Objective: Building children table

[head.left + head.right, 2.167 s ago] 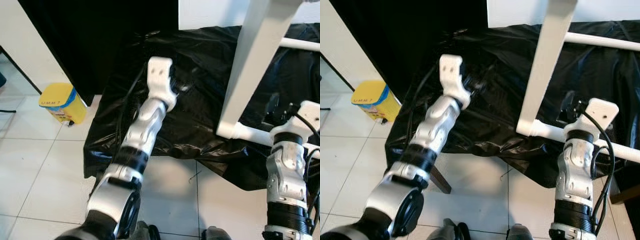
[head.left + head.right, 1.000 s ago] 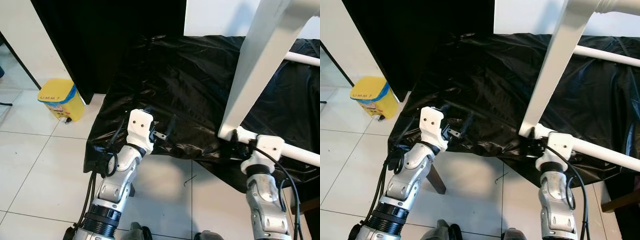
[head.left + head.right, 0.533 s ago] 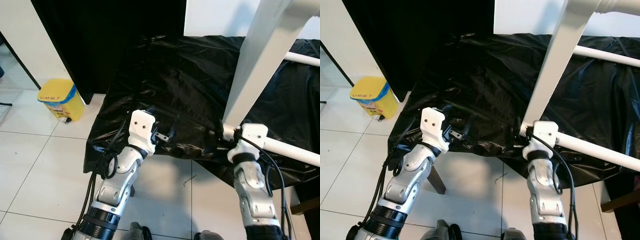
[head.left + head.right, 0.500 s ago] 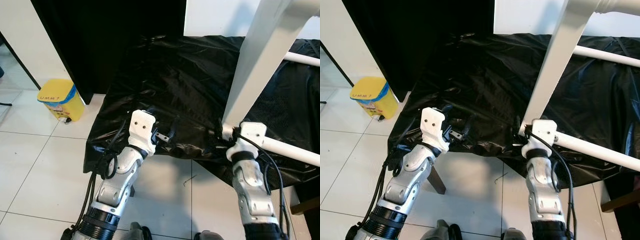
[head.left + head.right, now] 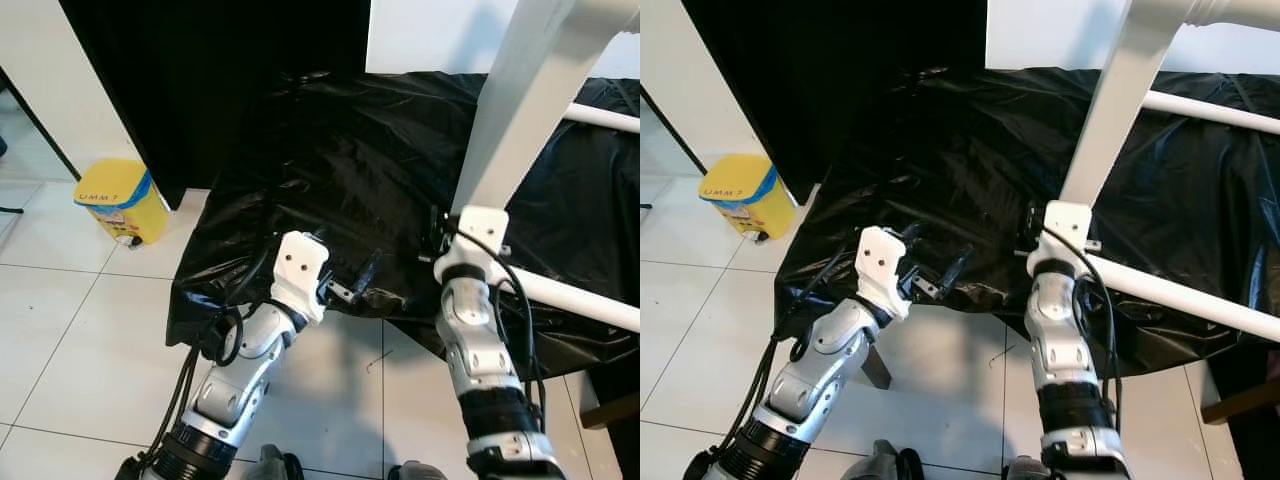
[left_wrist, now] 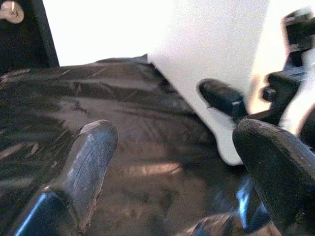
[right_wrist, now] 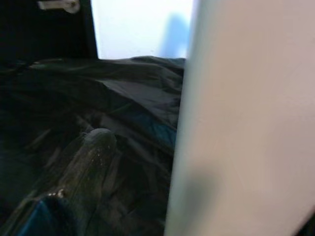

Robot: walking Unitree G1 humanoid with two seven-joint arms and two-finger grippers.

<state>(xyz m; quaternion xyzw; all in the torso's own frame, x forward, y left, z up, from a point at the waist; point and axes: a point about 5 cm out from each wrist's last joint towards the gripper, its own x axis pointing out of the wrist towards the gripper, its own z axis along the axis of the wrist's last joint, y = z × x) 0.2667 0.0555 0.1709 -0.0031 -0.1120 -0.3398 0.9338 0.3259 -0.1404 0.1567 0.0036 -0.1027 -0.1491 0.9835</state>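
Glossy crinkled black plastic sheet (image 5: pixel 340 170), smooth matt white table leg (image 5: pixel 520 110), glossy floor tiles (image 5: pixel 80 330)

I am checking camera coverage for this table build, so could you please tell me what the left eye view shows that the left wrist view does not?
Only the left eye view takes in the yellow bin on the tiled floor, both silver arms, and the white rail running from the leg's foot.

Only the left wrist view gives a close look along the left end effector, its two black fingers spread apart with nothing between them.

Both show the black plastic sheet, the white table leg and the right end effector close against that leg.
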